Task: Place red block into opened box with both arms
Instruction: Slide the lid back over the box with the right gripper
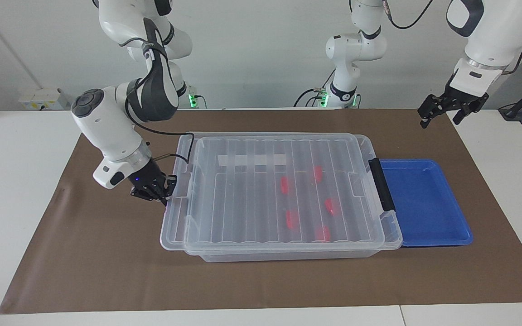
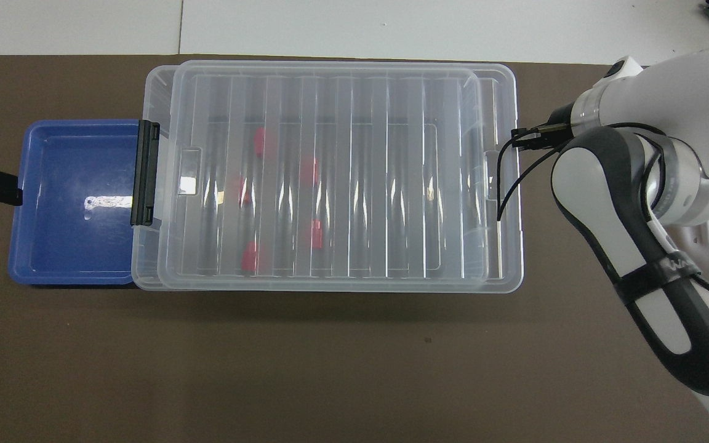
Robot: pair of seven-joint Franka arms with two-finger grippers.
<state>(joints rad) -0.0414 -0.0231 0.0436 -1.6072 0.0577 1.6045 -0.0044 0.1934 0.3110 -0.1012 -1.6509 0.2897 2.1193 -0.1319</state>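
The clear box [image 1: 288, 256] stands mid-table with its ribbed lid [image 1: 252, 194] lying flat over nearly all of it. A narrow strip of the box [image 2: 152, 92] shows uncovered by the black handle [image 1: 382, 184]. The lid [image 2: 354, 172] overhangs slightly at the right arm's end. Several red blocks [image 1: 330, 206] lie inside on the floor, seen through the lid [image 2: 259, 143]. My right gripper [image 1: 157, 194] is shut, its tips against the lid's end rim. My left gripper [image 1: 440, 118] hangs open and holds nothing, over the mat's side edge by the blue tray's outer end.
A shallow blue tray [image 1: 424, 203] lies against the box's handle end, toward the left arm's end [image 2: 71, 203]. A brown mat [image 1: 107, 271] covers the table. Two slimmer white arms with green-lit bases [image 1: 347, 90] stand at the robots' edge.
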